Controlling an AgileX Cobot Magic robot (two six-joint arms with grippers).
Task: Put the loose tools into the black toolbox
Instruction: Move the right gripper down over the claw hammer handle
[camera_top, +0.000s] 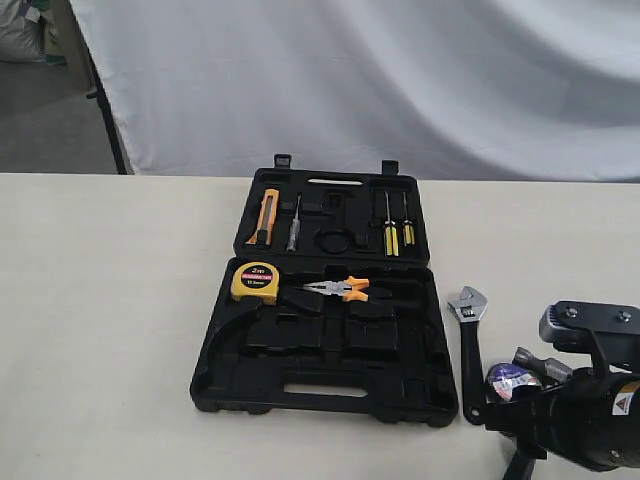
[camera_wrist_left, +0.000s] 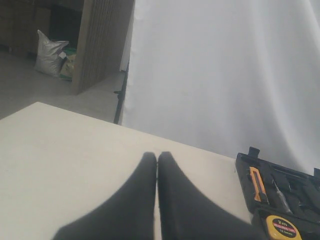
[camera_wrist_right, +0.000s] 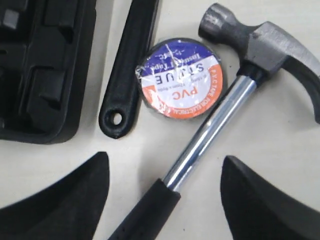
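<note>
While my right pincer (camera_wrist_right: 165, 162) hangs wide over the claw hammer (camera_wrist_right: 220, 112), I should close squarely across its silver shaft.

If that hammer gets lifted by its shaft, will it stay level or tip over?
Probably tips head-down: the hammer has a chunky metal head at one end. The shiny shaft looks slick, so it may slip; the black handle likely grips better.

Hammer (camera_wrist_right: 220, 115) shaft polished metal; toolbox (camera_top: 300, 375) matt black plastic.
</note>
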